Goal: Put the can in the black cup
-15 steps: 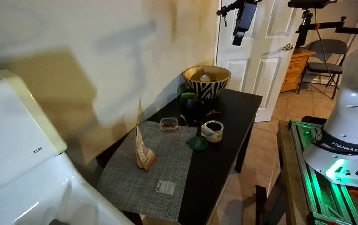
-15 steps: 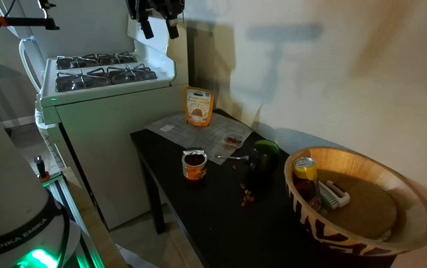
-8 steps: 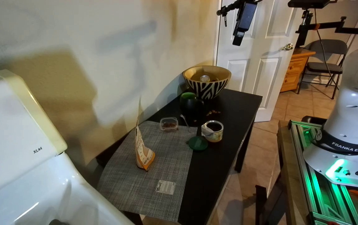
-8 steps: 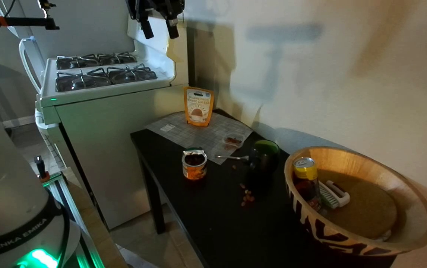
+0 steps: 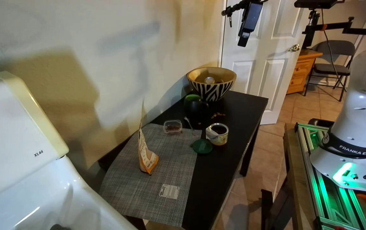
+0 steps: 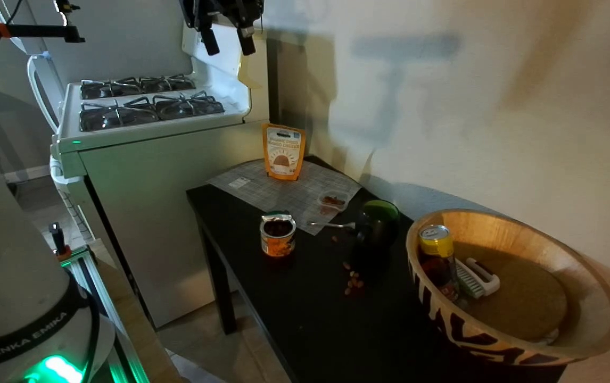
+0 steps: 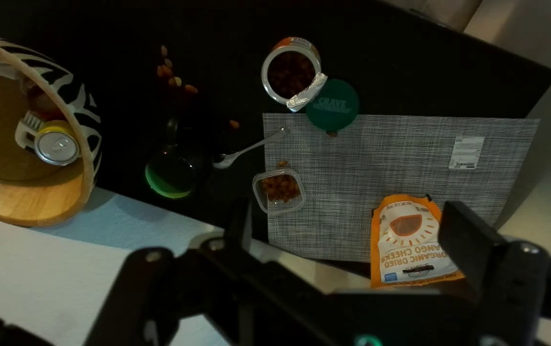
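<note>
The can point(image 5: 218, 139) is short, open and filled with brown pieces. It stands upright on the black table in both exterior views, orange-labelled in an exterior view point(image 6: 278, 247). In the wrist view the can point(image 7: 299, 43) has a peeled foil lid on its rim. The black cup point(image 5: 192, 110) is a dark mug, green inside, upright near the wall; it also shows in an exterior view point(image 6: 374, 231) and in the wrist view point(image 7: 191, 159). My gripper point(image 6: 230, 48) is open and empty, high above the table. Its fingers point(image 7: 347, 223) frame the bottom of the wrist view, away from can and cup.
A zebra-striped bowl point(image 6: 475, 335) holds a yellow-topped can and a brush. A green lid point(image 5: 202, 146), spoon point(image 7: 251, 149), clear container point(image 7: 299, 204) of nuts and loose nuts surround can and cup. An orange pouch point(image 6: 283, 154) stands on the grey mat point(image 5: 170, 163). Wall and stove border the table.
</note>
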`<state>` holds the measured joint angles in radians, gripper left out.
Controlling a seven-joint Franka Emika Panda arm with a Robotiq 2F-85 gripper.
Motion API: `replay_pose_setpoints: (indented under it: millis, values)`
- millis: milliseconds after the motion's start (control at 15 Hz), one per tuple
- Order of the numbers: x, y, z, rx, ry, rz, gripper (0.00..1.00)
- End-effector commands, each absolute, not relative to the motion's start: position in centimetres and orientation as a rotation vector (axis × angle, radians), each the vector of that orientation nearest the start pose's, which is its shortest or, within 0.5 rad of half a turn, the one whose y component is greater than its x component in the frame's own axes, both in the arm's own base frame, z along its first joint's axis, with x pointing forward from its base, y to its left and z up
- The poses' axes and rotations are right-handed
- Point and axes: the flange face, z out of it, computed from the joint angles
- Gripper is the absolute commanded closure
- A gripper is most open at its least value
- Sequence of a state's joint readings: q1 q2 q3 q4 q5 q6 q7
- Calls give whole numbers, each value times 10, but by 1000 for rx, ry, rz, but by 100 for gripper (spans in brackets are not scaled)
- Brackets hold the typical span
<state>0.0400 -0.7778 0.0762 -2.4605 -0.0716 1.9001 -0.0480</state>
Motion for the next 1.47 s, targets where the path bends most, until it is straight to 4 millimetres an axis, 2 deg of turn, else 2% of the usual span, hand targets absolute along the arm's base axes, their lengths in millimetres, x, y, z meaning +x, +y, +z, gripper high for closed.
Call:
replay_pose_setpoints:
  millis: [0, 267, 400, 600, 867, 1000, 1133, 1267, 1400]
  values:
    - [335, 39, 570, -3229, -265, -354, 0]
    - [335, 39, 570, -3229, -265, -354, 0]
    - [341, 23, 565, -3218, -215, -420, 0]
    - [357, -27, 537, -3226, -239, -437, 0]
    - [381, -110, 496, -3189, -209, -451, 0]
    - [389, -153, 488, -3197, -96, -447, 0]
    - [401, -195, 482, -3203, 162, -480, 0]
    - [416, -236, 477, -3199, 335, -520, 0]
    - [430, -268, 467, -3186, 513, -533, 0]
